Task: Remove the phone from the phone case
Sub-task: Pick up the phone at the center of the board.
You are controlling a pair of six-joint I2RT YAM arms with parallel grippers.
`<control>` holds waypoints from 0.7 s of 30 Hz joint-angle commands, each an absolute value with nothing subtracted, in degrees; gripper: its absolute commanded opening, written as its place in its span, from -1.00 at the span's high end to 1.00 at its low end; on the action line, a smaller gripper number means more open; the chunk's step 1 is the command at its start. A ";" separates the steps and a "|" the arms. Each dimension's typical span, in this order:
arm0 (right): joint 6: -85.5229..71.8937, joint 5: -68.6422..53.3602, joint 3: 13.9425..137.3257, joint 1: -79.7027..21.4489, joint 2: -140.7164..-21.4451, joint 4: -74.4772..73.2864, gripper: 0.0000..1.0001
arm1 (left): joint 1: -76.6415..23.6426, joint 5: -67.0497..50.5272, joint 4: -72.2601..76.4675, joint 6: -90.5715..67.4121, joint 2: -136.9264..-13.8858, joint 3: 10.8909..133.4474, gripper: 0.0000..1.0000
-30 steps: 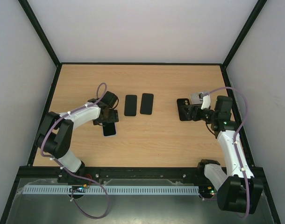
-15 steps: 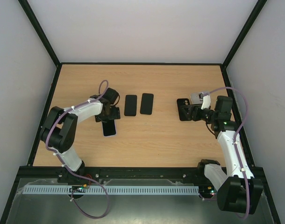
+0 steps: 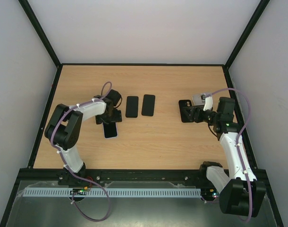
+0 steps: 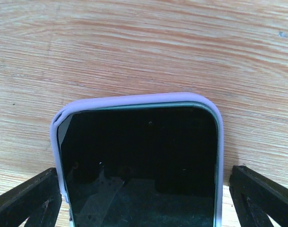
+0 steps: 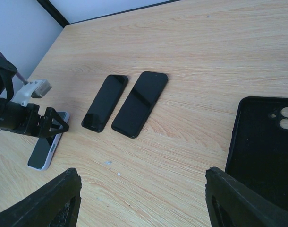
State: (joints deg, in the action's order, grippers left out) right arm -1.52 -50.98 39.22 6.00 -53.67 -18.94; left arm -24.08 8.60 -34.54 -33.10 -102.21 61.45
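Black phone (image 4: 139,161) lies flat, screen up, seated inside pale lavender phone case (image 4: 134,100) on wooden table (image 4: 134,47).

Your left arm (image 3: 85,109) folds in over the bench (image 3: 158,142). A second ago its elbow bulged out toward the left edge; now it sits farther in and farther from you. The dark shoulder link stands steeper, and the white forearm runs nearly level toward the wrist. The wrist itself shifts a little to the right and away from you. It carries the left gripper (image 3: 109,121) a touch farther up the phone case (image 3: 110,132). The purple cable loop above the wrist rides along with it.
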 commanded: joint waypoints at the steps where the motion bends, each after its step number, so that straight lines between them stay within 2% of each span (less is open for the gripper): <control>1: -0.88 -50.30 39.40 6.06 -52.58 -18.87 -0.40 | -23.64 7.92 -36.09 -31.95 -103.43 61.68 -0.92; 8: -0.81 -50.31 39.38 6.06 -52.43 -18.86 -0.41 | -23.62 5.70 -35.04 -32.80 -103.62 61.21 -0.80; 21: -0.85 -50.33 39.29 6.06 -52.29 -18.76 -0.40 | -23.64 5.10 -34.46 -32.79 -104.66 60.15 -0.86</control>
State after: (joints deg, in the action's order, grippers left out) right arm -1.52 -50.63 39.22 6.00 -53.23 -18.94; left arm -23.81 6.90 -34.09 -32.77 -102.80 61.43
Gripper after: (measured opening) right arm 0.702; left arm 0.933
